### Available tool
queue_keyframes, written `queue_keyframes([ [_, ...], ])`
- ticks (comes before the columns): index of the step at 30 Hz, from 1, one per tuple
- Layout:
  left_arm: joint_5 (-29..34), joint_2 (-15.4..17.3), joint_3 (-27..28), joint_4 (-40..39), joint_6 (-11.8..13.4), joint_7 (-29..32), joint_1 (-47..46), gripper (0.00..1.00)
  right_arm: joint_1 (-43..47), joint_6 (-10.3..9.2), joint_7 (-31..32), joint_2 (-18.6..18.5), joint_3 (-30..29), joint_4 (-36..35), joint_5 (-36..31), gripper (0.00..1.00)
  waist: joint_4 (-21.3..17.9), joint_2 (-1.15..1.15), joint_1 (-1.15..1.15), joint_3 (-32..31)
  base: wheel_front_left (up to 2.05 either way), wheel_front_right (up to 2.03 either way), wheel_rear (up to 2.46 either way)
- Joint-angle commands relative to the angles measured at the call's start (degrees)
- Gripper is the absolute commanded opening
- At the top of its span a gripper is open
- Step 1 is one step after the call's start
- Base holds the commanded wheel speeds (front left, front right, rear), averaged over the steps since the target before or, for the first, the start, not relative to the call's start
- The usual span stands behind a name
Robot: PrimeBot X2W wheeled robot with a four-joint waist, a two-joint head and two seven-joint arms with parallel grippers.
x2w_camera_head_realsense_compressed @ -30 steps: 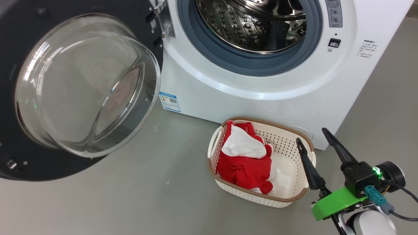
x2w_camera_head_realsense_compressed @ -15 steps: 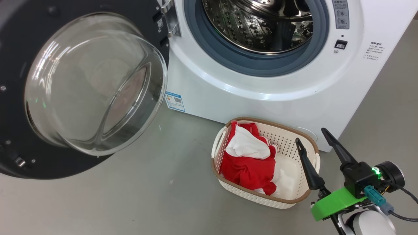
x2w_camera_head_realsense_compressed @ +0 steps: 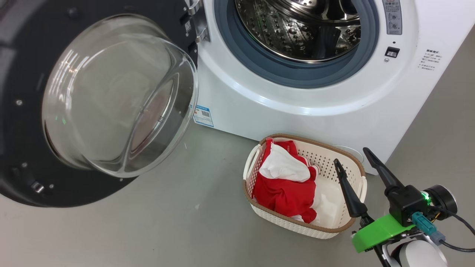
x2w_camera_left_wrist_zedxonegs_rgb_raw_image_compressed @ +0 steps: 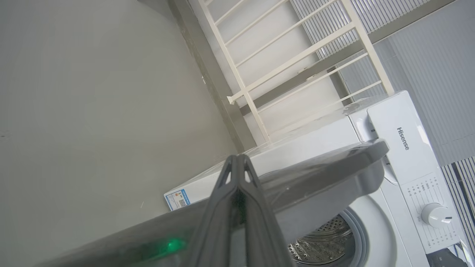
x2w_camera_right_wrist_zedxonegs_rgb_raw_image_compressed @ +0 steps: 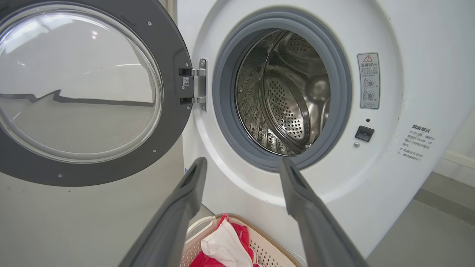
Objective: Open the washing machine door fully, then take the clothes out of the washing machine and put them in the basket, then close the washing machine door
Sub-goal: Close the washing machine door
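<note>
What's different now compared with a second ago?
Mostly the camera turned: everything slid rightward in the head view. The washing machine door slid furthest, perhaps starting to swing shut. The clothes stay in the basket; the right fingers stay open, empty.

Washing machine (x2w_camera_head_realsense_compressed: 297, 122) body noted white; rubber ring (x2w_camera_head_realsense_compressed: 297, 76) grey-blue, drum (x2w_camera_head_realsense_compressed: 282, 33) bare steel dotted with holes, label (x2w_camera_head_realsense_compressed: 203, 115) blue and white. Grey sticker (x2w_camera_head_realsense_compressed: 392, 16) and black latch socket (x2w_camera_head_realsense_compressed: 392, 52) noted on the front, above the right gripper (x2w_camera_head_realsense_compressed: 350, 155). Washing machine door (x2w_camera_head_realsense_compressed: 22, 155), far left of that gripper: rim glossy black, window (x2w_camera_head_realsense_compressed: 118, 96) clear. Basket (x2w_camera_head_realsense_compressed: 297, 227) just left of it: cream, sides perforated in a dot grid, rim brown woven-look. Clothes (x2w_camera_head_realsense_compressed: 282, 194) inside: bright red, white panel on top. Gripper fingers (x2w_camera_head_realsense_compressed: 349, 196) black, mount (x2w_camera_head_realsense_compressed: 374, 231) bright green. Floor (x2w_camera_head_realsense_compressed: 148, 230) plain grey.
</note>
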Motion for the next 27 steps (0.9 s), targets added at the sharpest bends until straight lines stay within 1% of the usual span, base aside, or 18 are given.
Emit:
queue_keyframes([
  [1,-0.6,0.5,0.1,-2.0,-0.8,1.8,1.3,0.0,-1.6,0.2,-0.7,0.1,1.3,-1.2,0.3,1.0,0.0,0.0,0.0,-0.1,0.0,0.0,0.0],
  [9,-3.3,-2.3,1.1,-9.3,-0.1,5.1,4.9,0.0,-1.5,0.2,-1.0,0.2,1.0,-1.1,0.2,1.0,0.3,0.0,0.0,-0.3,0.0,0.0,0.0],
  [14,-6.0,-5.2,2.1,-16.4,0.9,7.6,7.6,0.0,-1.3,0.2,-1.1,0.3,0.9,-1.0,0.2,1.0,0.4,0.0,0.0,-0.3,0.0,0.0,0.0],
  [19,-6.9,-7.9,1.9,-25.1,3.0,9.7,11.2,0.0,-1.3,0.2,-1.3,0.4,0.7,-0.9,0.2,1.0,0.3,0.0,0.0,0.0,0.0,0.0,0.0],
  [27,-7.7,-12.9,1.4,-38.8,8.3,11.4,16.3,0.0,-1.7,0.2,-1.5,0.6,0.6,-0.6,0.3,1.0,-0.1,0.0,0.0,0.7,0.0,0.0,0.0],
])
